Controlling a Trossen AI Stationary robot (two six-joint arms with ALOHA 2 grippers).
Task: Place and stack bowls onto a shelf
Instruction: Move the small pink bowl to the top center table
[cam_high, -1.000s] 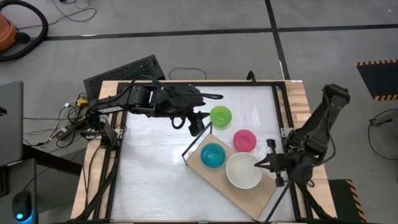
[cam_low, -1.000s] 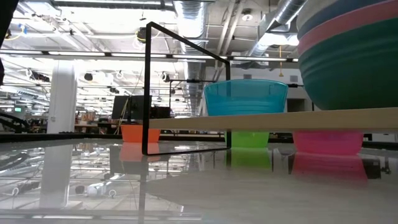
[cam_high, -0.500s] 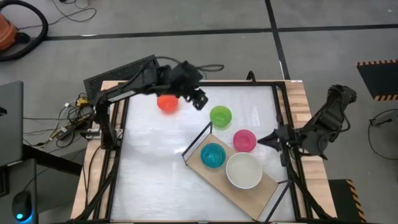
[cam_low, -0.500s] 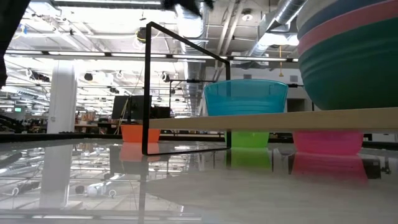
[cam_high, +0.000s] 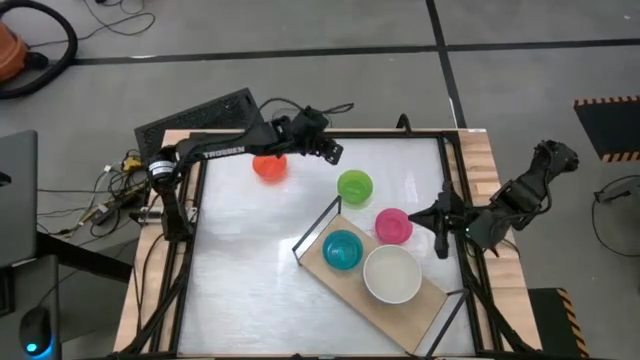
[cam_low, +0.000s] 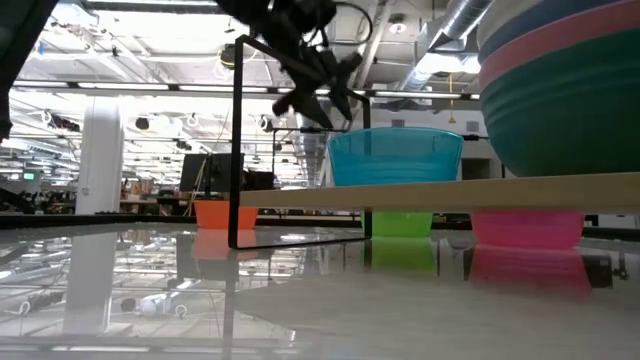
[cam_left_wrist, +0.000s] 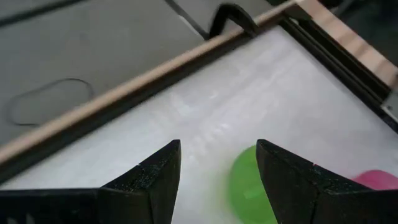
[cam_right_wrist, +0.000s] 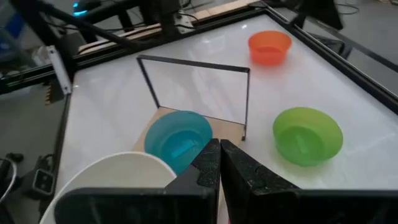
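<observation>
Since a second ago my left claw (cam_high: 333, 152) has come down and back from high up by the shelf's left end, fingers spread and empty, while my right claw (cam_high: 441, 222) has closed in at 3 o'clock of the pink bowl (cam_high: 393, 224), pinched shut on nothing. To do this well I should straddle the lime rim squarely, then carry it to the shelf (cam_high: 338, 283), at 5 o'clock on the glossy white table (cam_high: 240, 270), where the cyan bowl (cam_high: 342, 249) and the white stack (cam_high: 391, 274) sit; grey floor and cables lie beyond.

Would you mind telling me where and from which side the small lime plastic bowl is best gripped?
Probably by its rim. The small lime plastic bowl stands upright and open-mouthed on the white tabletop, apart from the pink bowl. Come from above, one finger inside the wall; the open left gripper is nearest.
</observation>
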